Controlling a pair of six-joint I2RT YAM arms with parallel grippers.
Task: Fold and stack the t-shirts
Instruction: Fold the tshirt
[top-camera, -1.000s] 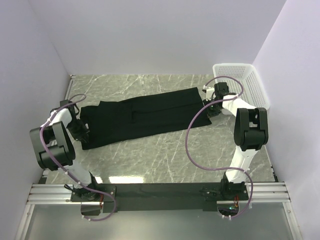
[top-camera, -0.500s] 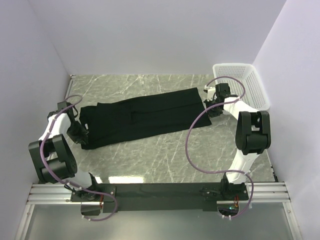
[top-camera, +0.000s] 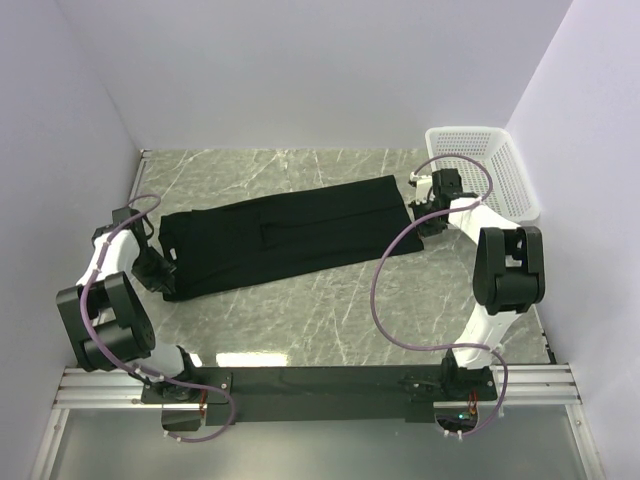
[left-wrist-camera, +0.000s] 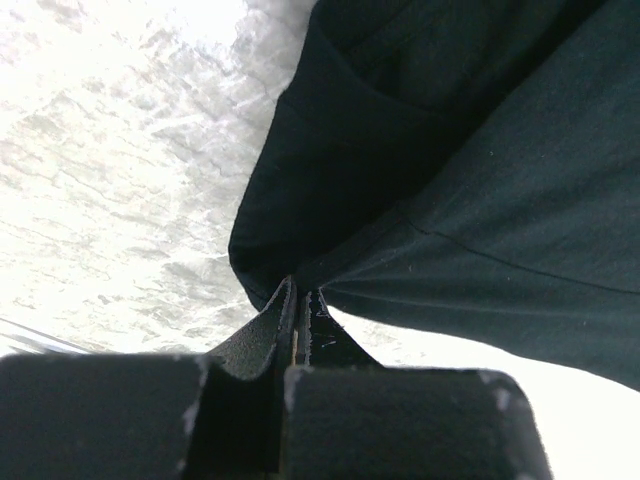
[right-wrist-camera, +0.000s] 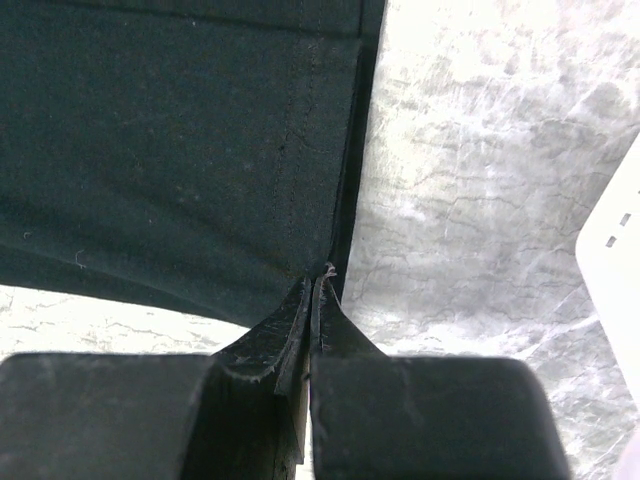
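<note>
**Both tools pinch opposite ends of a long-folded black t-shirt**

A black t-shirt (top-camera: 285, 235) lies on the grey marbled surface (top-camera: 330, 300), already folded lengthwise into a long, narrow strip. It runs slantwise across the middle of the surface, its left end nearer the arms and its right end farther back. Only this one shirt is in view.

The left tool (left-wrist-camera: 300, 300) is clenched on the strip's near-left corner, and the cloth gathers into small pleats where it enters the closed tips. The right tool (right-wrist-camera: 314, 285) is clenched at the right end, on the stitched hem corner. Its bite looks thin, right at the edge.

A white slatted basket (top-camera: 463, 131) stands in the far right corner, just beyond the right tool.

The step in hand appears to be pulling the cloth straight and smoothing it, with both ends gripped and the strip flat. The next move likely calls for letting go of both ends and taking hold again. The edges need to stay aligned, and the right corner must not slip out.
</note>
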